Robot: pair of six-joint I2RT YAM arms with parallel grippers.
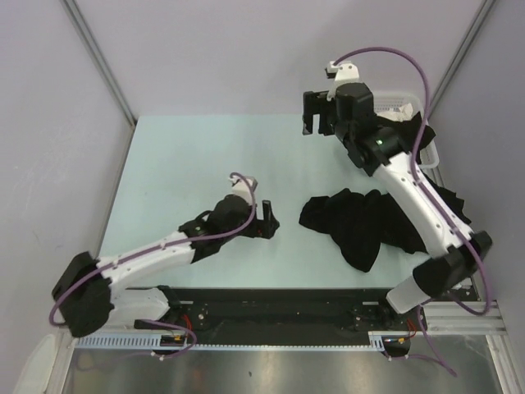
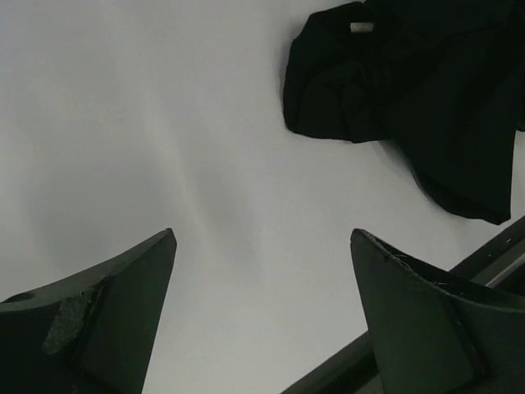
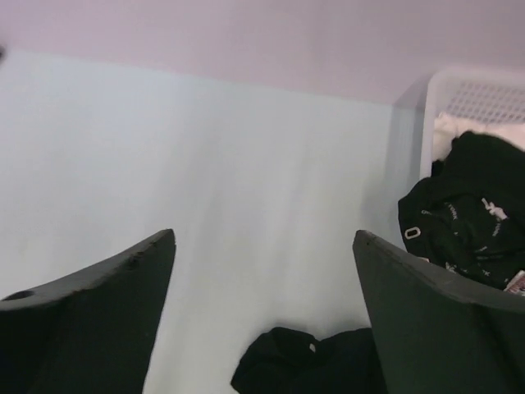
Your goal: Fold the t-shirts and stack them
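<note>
The left gripper [image 1: 267, 218] is hanging low over the table [image 1: 189, 156] near its centre, jaws standing wide apart with nothing between them. In its wrist view the two fingers [image 2: 123, 312] are framing bare tabletop only.

The right gripper [image 1: 315, 123] is hovering high toward the far right, jaws likewise spread wide and carrying nothing. Its own fingers [image 3: 426, 312] are bracketing bare table and some black cloth far below.

A crumpled black t-shirt [image 1: 353, 222] is lying on the table right of centre, near the left gripper but apart from it, and touching neither gripper. The right arm [image 1: 422, 205] is crossing over its right side and hiding that edge. The left wrist view is cutting the heap off at top and right. A small white neck label [image 2: 361, 27] is showing there, but sleeves and hem cannot be told apart.

More black cloth [image 1: 428, 135] is spilling over the white basket [image 3: 484, 98] at far right; one shirt or several, cannot tell. The right wrist view is showing a dark garment with white print [image 3: 472, 217] in the basket, clipped by the frame.

A further dark fold [image 1: 455, 201] is lying at the table's right edge, partly behind the arm; whether it is joining the crumpled shirt cannot be told
</note>
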